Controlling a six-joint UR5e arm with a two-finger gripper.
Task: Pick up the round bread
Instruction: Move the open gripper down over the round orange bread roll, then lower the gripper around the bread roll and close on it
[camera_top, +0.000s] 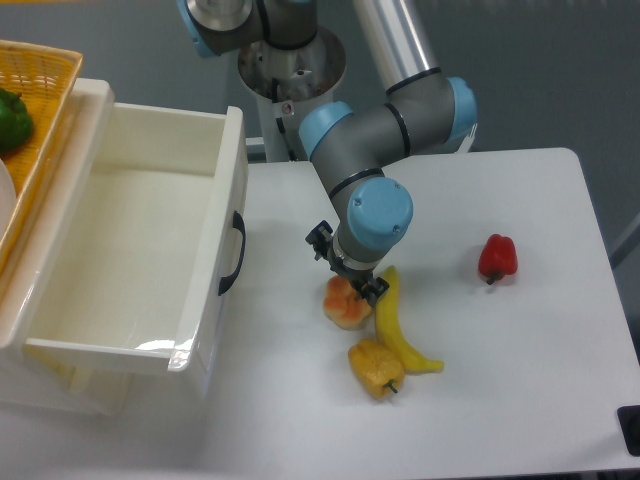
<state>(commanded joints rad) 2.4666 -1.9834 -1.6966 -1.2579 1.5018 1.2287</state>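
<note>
The round bread (345, 305) is a small orange-golden bun with pale patches, lying on the white table just left of the banana. My gripper (349, 287) points straight down onto the bun's top. The fingers are open above the bun. The bun's upper part is hidden by the gripper.
A yellow banana (400, 330) lies right beside the bun. A yellow-orange bell pepper (375, 367) sits just in front of it. A red pepper (497, 257) lies at the right. An open white drawer (140, 250) stands at the left, with a wicker basket (35, 110) behind it.
</note>
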